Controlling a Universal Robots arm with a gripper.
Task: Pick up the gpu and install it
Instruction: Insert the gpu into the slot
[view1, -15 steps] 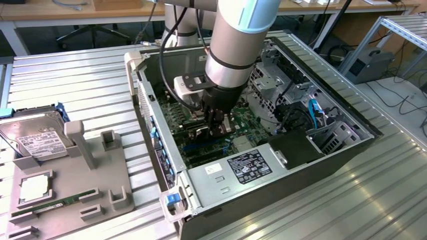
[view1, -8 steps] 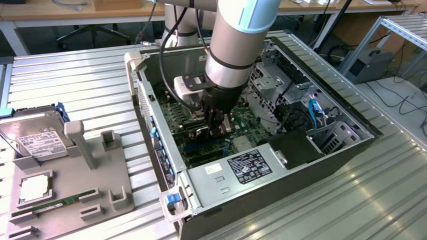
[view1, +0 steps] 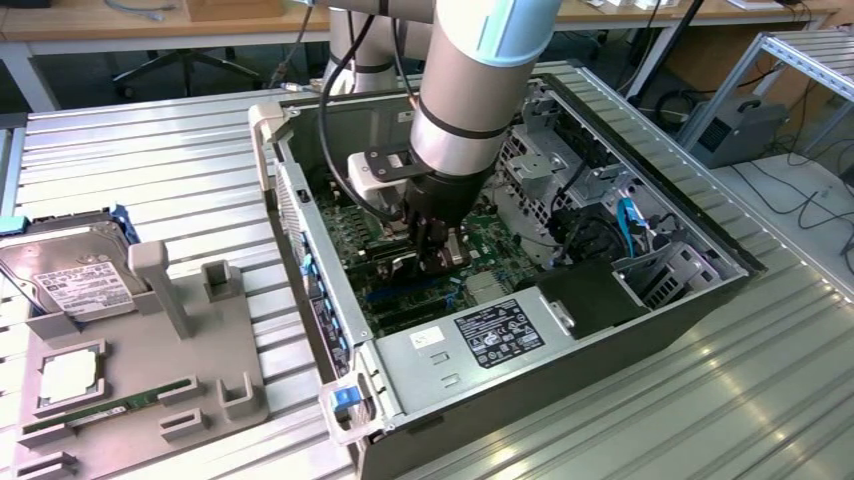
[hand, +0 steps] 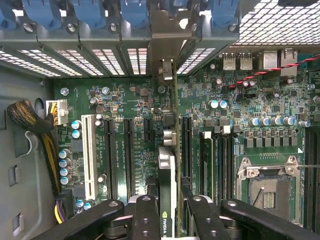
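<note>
The gpu (hand: 167, 170) shows edge-on in the wrist view, a thin card with a dark face. Its silver end bracket (hand: 167, 30) reaches up to the case's rear slot openings. My gripper (hand: 172, 212) is shut on the gpu, one black finger (hand: 145, 215) on each flat side. The card hangs upright over the green motherboard (hand: 135, 100), in line with a long black slot (hand: 186, 145); I cannot tell whether it touches the slot. In the exterior view my gripper (view1: 434, 250) reaches down into the open computer case (view1: 667, 300), with the gpu (view1: 454, 256) between its fingers.
Inside the case are a white slot (hand: 90, 155), memory sticks (hand: 210, 160), a CPU socket (hand: 270, 190), a braided cable bundle (hand: 30, 117) and blue latches (hand: 85, 12). A power supply (view1: 494, 335) sits at the near end. A grey fixture (view1: 200, 340) holds a hard drive (view1: 60, 270) and a RAM stick (view1: 107, 410).
</note>
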